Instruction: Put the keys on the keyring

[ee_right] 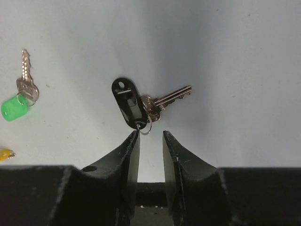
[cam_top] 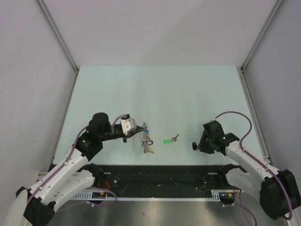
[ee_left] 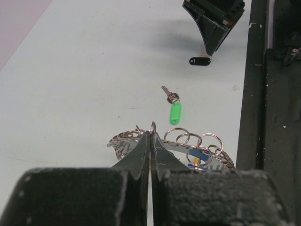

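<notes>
**Operator:** Left tool (ee_left: 150, 134), what's it doing?
**Spotter:** Your fingers are pressed together on a wire loop of the keyring (ee_left: 202, 146), near the tabletop's (ee_left: 84, 70) front edge.
**Operator:** And the right tool (ee_right: 150, 134)?
**Spotter:** Slightly spread, gripping nothing. The black-headed key (ee_right: 129, 106) lies just ahead of your tips, and the green-headed key (ee_left: 175, 113) lies between both tools.

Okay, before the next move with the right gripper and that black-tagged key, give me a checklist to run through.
1. The left gripper is shut on the keyring: ok.
2. The right gripper has its jaws apart: ok.
3. The black-tagged key is lined up with the gap: ok, its tag end lies just ahead.
4. The key is between the jaws: not ok, nothing is gripped yet.
5. The green-tagged key is out of the right gripper's way: ok, it lies off to one side.
6. A keyring loop is free for this key: cannot tell.
</notes>
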Tool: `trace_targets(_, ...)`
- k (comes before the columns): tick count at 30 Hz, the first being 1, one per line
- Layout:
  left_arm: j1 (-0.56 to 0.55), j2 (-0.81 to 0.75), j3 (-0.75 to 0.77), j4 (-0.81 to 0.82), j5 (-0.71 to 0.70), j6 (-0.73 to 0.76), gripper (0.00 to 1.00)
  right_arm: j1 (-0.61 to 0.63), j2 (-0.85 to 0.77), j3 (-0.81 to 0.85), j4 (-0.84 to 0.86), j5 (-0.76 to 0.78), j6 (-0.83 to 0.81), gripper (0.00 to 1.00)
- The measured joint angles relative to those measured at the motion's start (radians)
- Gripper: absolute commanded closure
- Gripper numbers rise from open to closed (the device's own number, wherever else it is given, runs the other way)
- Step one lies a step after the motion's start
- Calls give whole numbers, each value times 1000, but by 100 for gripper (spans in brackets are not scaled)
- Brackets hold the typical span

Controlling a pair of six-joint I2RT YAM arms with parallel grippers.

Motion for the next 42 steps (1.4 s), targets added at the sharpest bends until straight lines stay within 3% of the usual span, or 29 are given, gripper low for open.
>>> trace_targets(12, 0, 0, 0, 0, 0, 0, 100, -74, 1, -82, 135, -59, 82, 78)
trace_targets(16, 0, 0, 0, 0, 0, 0, 100, -87, 1, -95, 160, -83, 89, 85)
trace_targets(20, 0, 0, 0, 0, 0, 0, 100, -95, 0, -101, 166, -97, 87, 100)
trace_targets(25, 0, 0, 0, 0, 0, 0, 100, -101, -22, -95, 165, -105, 60, 100)
trace_targets(33, 0, 0, 0, 0, 0, 0, 100, -76, 25, 97, 164, -137, -206, 100)
trace_targets(42, 0, 0, 0, 0, 0, 0, 100, 130, 22, 163, 364, -322, -583, 100)
